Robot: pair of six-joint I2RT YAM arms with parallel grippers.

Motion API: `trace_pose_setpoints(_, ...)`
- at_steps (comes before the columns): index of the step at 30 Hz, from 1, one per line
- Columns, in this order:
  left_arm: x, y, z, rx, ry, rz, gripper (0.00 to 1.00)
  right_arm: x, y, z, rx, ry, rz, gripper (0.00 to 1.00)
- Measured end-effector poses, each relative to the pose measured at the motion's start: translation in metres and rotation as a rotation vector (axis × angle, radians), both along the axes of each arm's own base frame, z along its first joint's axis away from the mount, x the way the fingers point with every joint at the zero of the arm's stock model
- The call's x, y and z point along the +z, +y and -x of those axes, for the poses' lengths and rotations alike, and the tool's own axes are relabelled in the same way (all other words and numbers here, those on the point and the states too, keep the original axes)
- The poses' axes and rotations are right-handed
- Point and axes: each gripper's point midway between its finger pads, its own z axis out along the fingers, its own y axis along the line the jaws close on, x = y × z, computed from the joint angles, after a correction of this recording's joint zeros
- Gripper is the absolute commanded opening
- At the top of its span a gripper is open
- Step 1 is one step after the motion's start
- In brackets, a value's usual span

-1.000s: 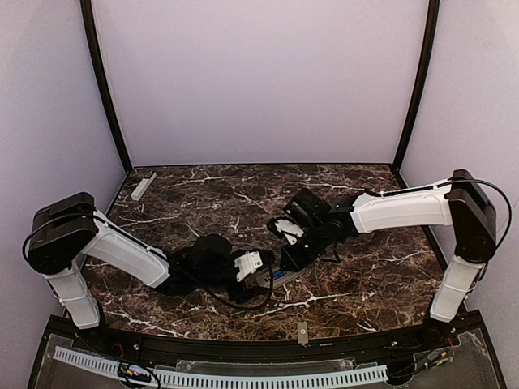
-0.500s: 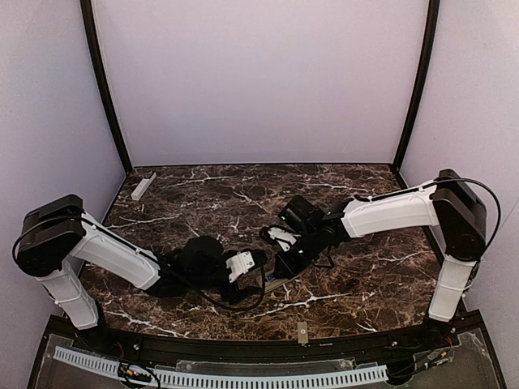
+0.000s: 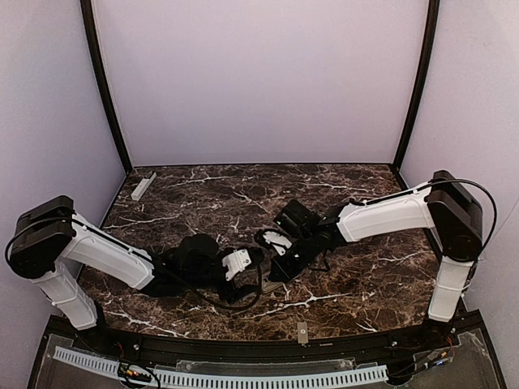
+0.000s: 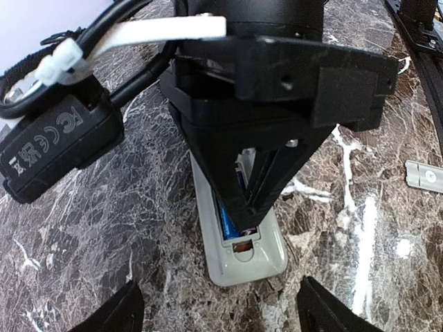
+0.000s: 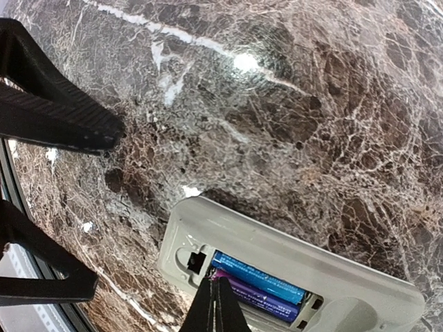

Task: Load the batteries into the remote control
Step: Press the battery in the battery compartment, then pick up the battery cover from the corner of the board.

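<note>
— Where is the remote control (image 5: pixel 291 252)?

— I see it lying flat on the table (image 3: pixel 203 194), back side up, with its slot uncovered. It is right under my two claws.

— And the batteries (image 5: pixel 257 279)?

— Two lie side by side in the slot, one blue and one purple.

— What about my right claw (image 5: pixel 214 308)?

— Its fingers are pinched together into one point. The point sits on the end of the purple one.

— And my left claw (image 4: pixel 221 315)?

— It is spread wide. The end of the remote lies just in front of the gap, and the fingers do not touch it.

— Is there room?

— The remote is nearer the front edge than the back wall (image 3: pixel 259 81). The grey bar (image 3: pixel 143 185) is far off in the back left corner. I see bare marble on both sides.
</note>
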Motion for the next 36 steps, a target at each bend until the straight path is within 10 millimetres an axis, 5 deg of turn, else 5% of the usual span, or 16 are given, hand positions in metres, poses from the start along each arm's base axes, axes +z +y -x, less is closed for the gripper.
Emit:
trace_pose_setpoints(9,0.020,-0.005,0.017,-0.087,0.002,-0.033,0.86,0.014,0.001,-0.004,-0.006,-0.014,-0.027,0.34)
trace_pose_setpoints(13,0.038,-0.025,0.039,-0.187,0.006,-0.053,0.83,0.063,-0.008,-0.029,-0.074,-0.059,-0.134,0.38)
trace_pose_setpoints(16,0.043,-0.036,0.060,-0.256,0.022,-0.072,0.65,0.111,-0.018,-0.045,-0.113,-0.136,-0.240,0.38)
trace_pose_setpoints(19,0.041,-0.044,0.086,-0.336,0.058,-0.107,0.51,0.131,-0.034,-0.046,-0.138,-0.176,-0.289,0.38)
trace_pose_setpoints(22,0.036,-0.062,0.111,-0.414,0.096,-0.139,0.39,0.120,-0.057,-0.038,-0.163,-0.162,-0.277,0.38)
trace_pose_setpoints(28,0.009,-0.098,0.152,-0.542,0.154,-0.202,0.31,0.079,-0.104,-0.025,-0.250,-0.088,-0.195,0.38)
trace_pose_setpoints(36,-0.025,-0.109,0.173,-0.594,0.203,-0.274,0.28,0.089,-0.126,-0.019,-0.297,-0.115,-0.233,0.38)
